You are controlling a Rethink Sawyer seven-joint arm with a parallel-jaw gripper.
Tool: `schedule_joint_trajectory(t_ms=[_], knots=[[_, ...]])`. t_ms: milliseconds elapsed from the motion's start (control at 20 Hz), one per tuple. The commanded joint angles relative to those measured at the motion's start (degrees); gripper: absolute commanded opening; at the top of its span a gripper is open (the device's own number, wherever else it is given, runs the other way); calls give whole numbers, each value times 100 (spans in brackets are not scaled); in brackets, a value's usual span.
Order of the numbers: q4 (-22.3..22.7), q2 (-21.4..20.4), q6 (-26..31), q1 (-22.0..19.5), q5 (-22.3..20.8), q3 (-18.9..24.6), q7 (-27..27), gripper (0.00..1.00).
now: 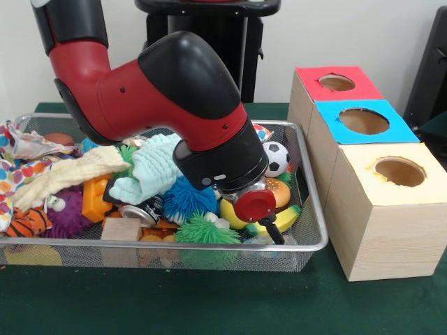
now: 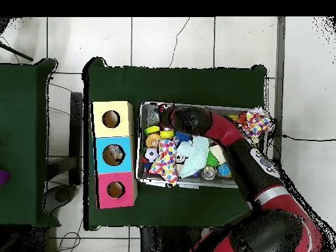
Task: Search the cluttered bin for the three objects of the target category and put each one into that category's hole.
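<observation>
The red and black arm (image 1: pixel 160 91) reaches down into the wire mesh bin (image 1: pixel 311 209) on the green bench (image 1: pixel 209 300), its black wrist low over the right half of the clutter. The tool (image 1: pixel 269 227) sits at the end of the wrist behind a round red cap; a dark finger seems to point down at the near right of the bin, but whether the tool is clenched or released I cannot tell from either view.

Right under it lie a yellow banana (image 1: pixel 279 220) and a toy hamburger (image 1: pixel 279 190), with a small soccer ball (image 1: pixel 277 158) just beyond them near the far right wall. Left of the wrist are a blue spiky ball (image 1: pixel 185 197), a green spiky ball (image 1: pixel 202 230), a pale mint cloth (image 1: pixel 150 167) and a cream cloth (image 1: pixel 66 174), piled touching one another.

To the right of the bin stand three wooden boxes in a row, each with a round hole on top: the red-topped box (image 1: pixel 335 84) farthest, the blue-topped box (image 1: pixel 360 120) in the middle, the yellow-topped box (image 1: pixel 391 209) nearest. In the overhead view something pale lies inside the blue box's hole.
</observation>
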Motion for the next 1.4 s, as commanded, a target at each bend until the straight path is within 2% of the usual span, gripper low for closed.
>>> schedule_joint_trajectory(t_ms=[50, 1050, 1250, 1400], knots=[[-326, 326, 271, -156, -288, -224, 463, 100], [96, -325, 417, -125, -9, -50, 911, 100], [-125, -381, 639, 1, 97, -53, 949, 100], [-493, -246, 877, 99, 146, -79, 860, 100]])
